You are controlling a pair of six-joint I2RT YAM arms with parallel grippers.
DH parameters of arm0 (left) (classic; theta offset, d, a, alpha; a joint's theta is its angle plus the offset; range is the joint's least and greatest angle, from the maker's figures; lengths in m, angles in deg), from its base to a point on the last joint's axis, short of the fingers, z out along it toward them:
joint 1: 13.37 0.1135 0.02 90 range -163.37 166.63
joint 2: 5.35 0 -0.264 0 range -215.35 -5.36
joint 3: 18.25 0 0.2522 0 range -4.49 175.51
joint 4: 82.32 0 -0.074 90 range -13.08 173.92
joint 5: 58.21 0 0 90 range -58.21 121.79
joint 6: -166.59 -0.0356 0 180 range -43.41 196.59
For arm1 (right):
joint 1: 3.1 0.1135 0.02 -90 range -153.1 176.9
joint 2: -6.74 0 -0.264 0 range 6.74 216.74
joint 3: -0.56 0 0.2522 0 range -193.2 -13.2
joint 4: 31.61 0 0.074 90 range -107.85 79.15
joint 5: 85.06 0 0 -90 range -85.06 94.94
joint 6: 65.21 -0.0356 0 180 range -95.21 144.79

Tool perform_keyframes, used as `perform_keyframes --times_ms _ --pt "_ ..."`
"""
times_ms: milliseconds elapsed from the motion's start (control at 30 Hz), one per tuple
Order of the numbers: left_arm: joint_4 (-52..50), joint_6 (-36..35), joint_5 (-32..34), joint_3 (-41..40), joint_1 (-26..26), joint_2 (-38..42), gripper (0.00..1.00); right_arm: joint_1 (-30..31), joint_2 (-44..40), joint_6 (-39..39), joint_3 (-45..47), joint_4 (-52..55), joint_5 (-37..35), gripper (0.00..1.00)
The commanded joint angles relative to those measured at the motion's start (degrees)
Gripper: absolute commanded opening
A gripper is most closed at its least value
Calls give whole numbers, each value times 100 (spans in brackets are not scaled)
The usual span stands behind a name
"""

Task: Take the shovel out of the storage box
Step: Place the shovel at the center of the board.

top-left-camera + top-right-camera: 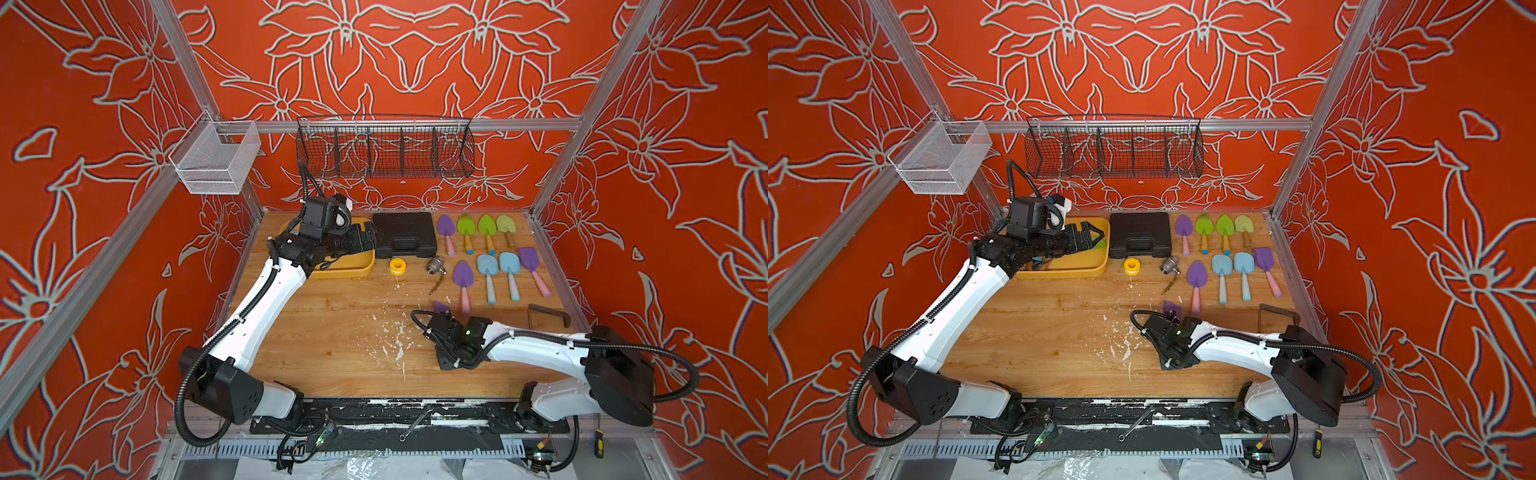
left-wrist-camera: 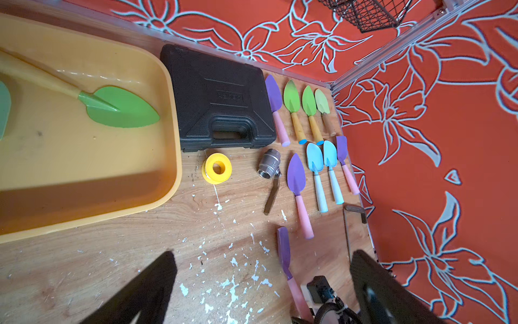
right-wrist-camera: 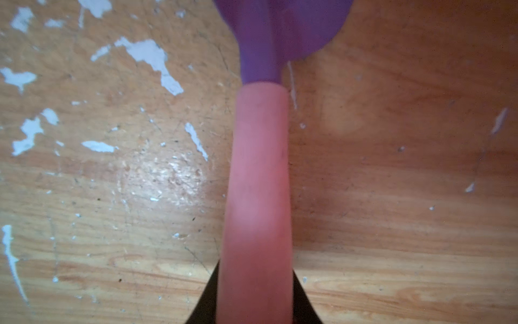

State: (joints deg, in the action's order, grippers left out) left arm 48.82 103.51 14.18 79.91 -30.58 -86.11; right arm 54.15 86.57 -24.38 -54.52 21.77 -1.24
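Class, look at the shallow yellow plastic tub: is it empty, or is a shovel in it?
Not empty: a green-bladed shovel with a yellow handle lies inside the shallow yellow plastic tub.

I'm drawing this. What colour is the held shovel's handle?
Pink shovel handle, best in right wrist view.

Right of the black tool case (image 1: 404,235): eight shovels (image 1: 487,272). In front: one tape roll (image 1: 397,266), one valve (image 1: 435,264). Left: one storage box (image 1: 345,272), one green shovel (image 2: 120,108) and one teal blade (image 2: 4,109) inside.

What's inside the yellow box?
A green shovel with a yellow handle, plus a sliver of another green blade. The left arm covers the rest of the box from above.
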Motion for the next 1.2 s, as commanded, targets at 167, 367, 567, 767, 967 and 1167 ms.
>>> perform_keyframes --times_ms 167,367,567,767,967,1167 --pt "73 8 7 -212 60 77 97 62 121 -403 247 -94 133 33" --pt "64 3 -11 -283 96 77 97 58 130 -421 277 -68 130 49" --pt "73 15 -33 -319 115 79 97 58 -154 -371 225 -64 138 56" --pt "-142 34 173 -230 165 -26 97 59 -639 -249 -127 365 182 65" --pt "-1266 -708 947 685 245 -853 97 50 -1645 345 -937 1084 -404 80" --pt "-2268 -2495 2077 2062 473 -2412 99 -387 -1820 1241 -1797 911 -226 89"
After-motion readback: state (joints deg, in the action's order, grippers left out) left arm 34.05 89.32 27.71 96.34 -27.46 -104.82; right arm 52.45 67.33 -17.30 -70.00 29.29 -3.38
